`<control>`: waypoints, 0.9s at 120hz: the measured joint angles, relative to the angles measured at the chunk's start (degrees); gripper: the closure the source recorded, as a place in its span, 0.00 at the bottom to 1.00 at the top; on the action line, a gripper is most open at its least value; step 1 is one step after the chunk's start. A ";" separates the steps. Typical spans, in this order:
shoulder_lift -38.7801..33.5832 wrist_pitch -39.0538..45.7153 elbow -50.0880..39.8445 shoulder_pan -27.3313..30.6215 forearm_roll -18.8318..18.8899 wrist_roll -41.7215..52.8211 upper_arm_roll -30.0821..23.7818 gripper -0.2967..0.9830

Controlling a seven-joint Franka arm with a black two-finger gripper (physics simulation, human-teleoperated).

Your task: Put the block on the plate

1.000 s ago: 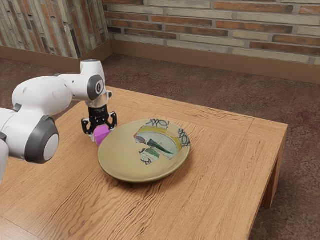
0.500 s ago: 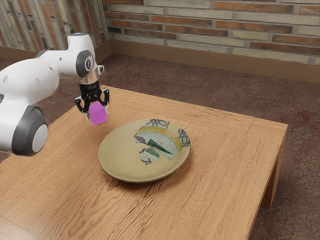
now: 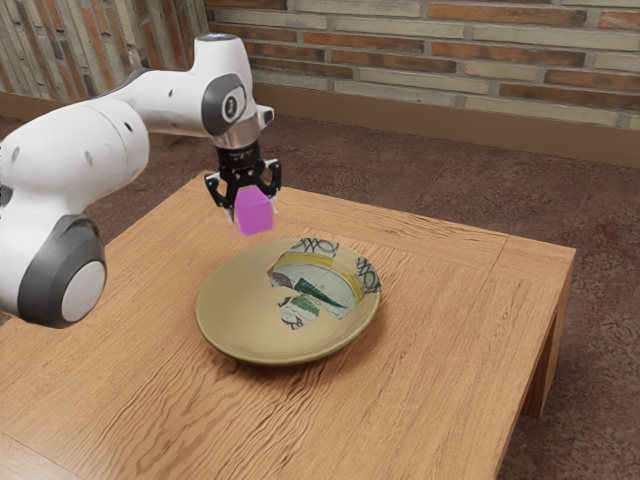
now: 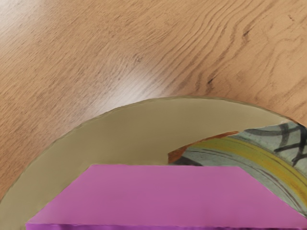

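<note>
Exterior view: camera set at the arm's (image 3: 75, 150) side, raised above the table (image 3: 420, 390), angled down across it toward the brick wall (image 3: 450, 50). Arm comes in from the exterior view's left. Middle range: full plate (image 3: 240, 300), two table corners, one table leg (image 3: 546, 370) and a strip of floor (image 3: 400, 150) fit in.

Wrist view: camera rides on the arm, faces down at the tabletop, much closer. Block (image 3: 255, 212) sits nearest the lens, large; part of the plate's rim curves past beyond it, then wood grain.

Overlap: block, plate with some of its painted pattern (image 3: 320, 283), tabletop around the rim.
</note>
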 joint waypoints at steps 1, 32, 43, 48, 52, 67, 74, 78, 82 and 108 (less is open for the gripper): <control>-0.01 0.00 -0.01 -0.17 0.00 0.00 -0.06 0.51; 0.93 0.62 -0.05 -2.07 -0.09 -0.04 -4.01 0.51; 2.30 1.24 -0.05 -2.05 -0.15 -0.06 -5.59 0.51; 3.06 1.56 -0.05 -2.05 -0.19 -0.07 -6.06 0.51; 3.71 1.82 -0.05 -2.03 -0.21 -0.08 -6.46 0.51; 6.17 2.70 0.00 -1.94 -0.34 -0.11 -7.15 0.51; 7.08 3.03 0.08 -1.88 -0.38 -0.12 -7.20 0.51; 7.31 3.19 0.10 -1.85 -0.39 -0.13 -7.21 0.51; 7.42 3.33 0.11 -1.84 -0.40 -0.13 -7.25 0.51; 7.48 4.22 -0.02 -1.85 -1.56 0.04 -7.24 0.37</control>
